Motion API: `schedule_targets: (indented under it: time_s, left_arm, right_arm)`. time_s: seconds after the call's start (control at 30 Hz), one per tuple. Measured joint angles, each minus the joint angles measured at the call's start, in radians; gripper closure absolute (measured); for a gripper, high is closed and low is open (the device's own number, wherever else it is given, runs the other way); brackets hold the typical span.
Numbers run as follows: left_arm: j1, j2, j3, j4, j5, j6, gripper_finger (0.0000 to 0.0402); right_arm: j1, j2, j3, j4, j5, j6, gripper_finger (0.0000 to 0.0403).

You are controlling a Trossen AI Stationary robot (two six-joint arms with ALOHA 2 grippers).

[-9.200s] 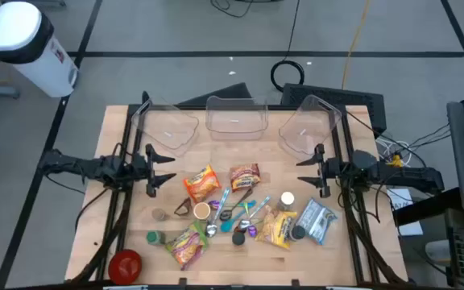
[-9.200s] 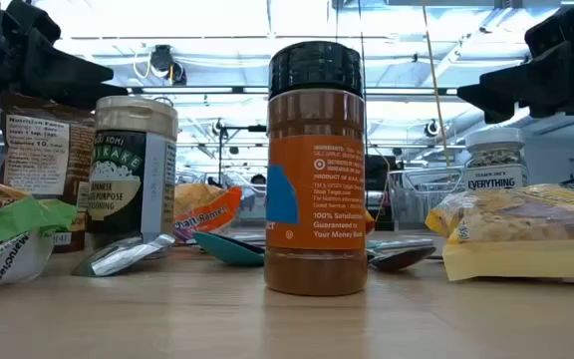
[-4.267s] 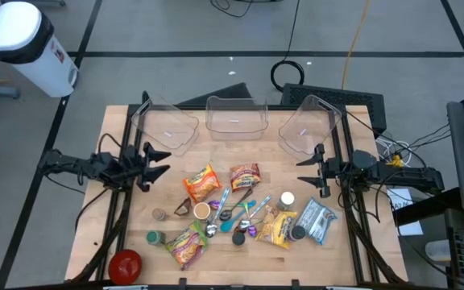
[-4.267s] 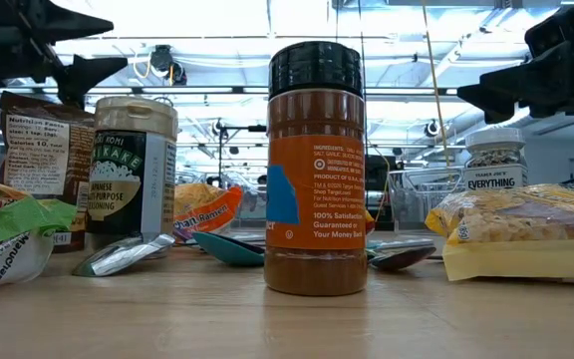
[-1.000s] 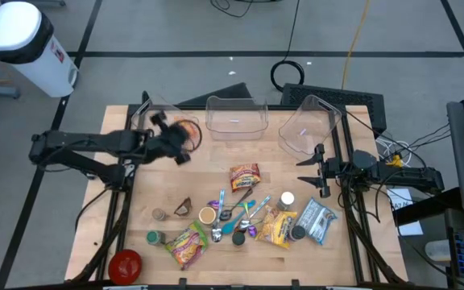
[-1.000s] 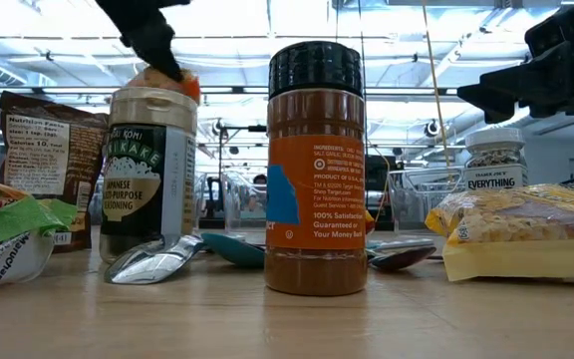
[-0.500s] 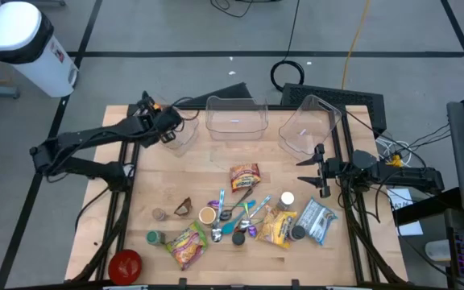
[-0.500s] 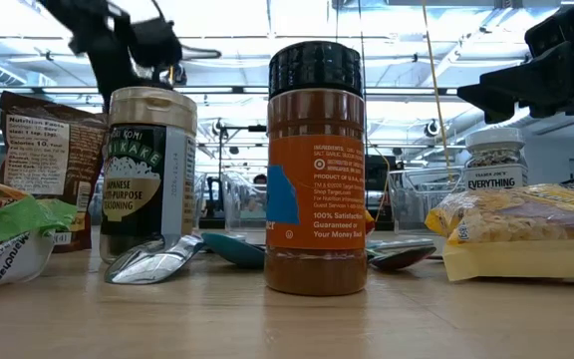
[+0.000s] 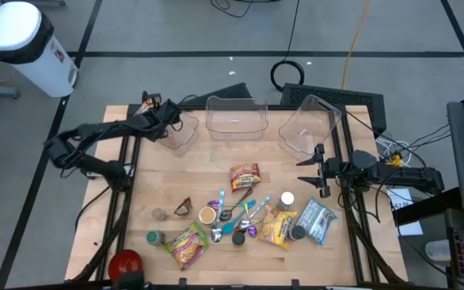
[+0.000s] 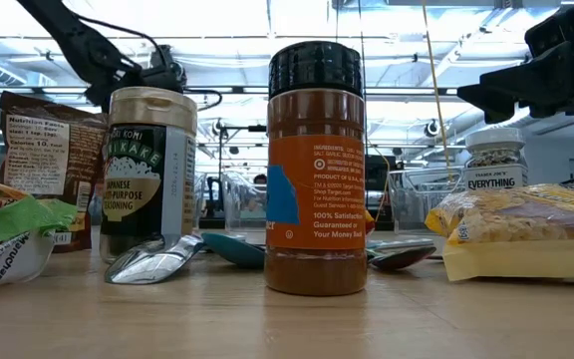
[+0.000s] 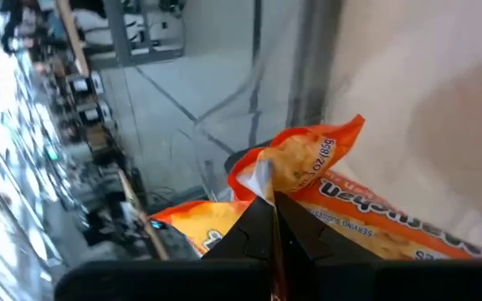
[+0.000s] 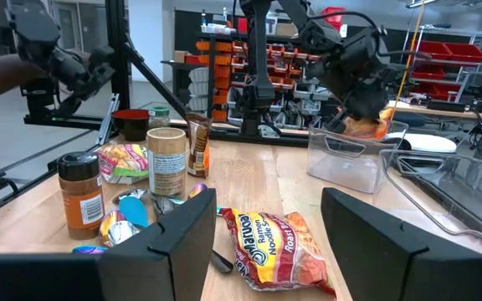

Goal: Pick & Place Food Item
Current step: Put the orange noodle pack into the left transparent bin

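1. High view: the left claw (image 9: 165,115) reaches over the leftmost clear bin (image 9: 177,129) at the desk's (image 9: 159,193) far edge. The right claw (image 9: 316,167) waits at the right side. Another ramen packet (image 9: 245,176) and other items lie mid-desk, so more picking may remain.
2. Low view: a spice jar (image 10: 316,170) fills the front; the delivery is not legible here.
3. Left wrist view: the left claw is pinched tight on the orange noodle packet (image 11: 325,188), with clear bin wall just beyond it. Carrying looks done; the release is left.
4. Right wrist view: the right claw's fingers (image 12: 174,247) stand apart, holding nothing; the packet hangs over the bin, not yet dropped.
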Motion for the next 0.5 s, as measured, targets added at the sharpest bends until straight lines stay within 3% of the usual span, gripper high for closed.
schedule_targets:
  time_s: [0.1,0.5]
  left_arm:
    - [0.003,0.027,0.0,0.003,0.001,0.061,0.0378]
    - [0.003,0.118,0.0,0.052,-0.039,0.064,0.0279]
  right_arm:
    - [0.0,0.0,0.0,0.0,0.0,0.0,0.0193]
    - [0.0,0.0,0.0,0.0,0.0,0.0,0.0193]
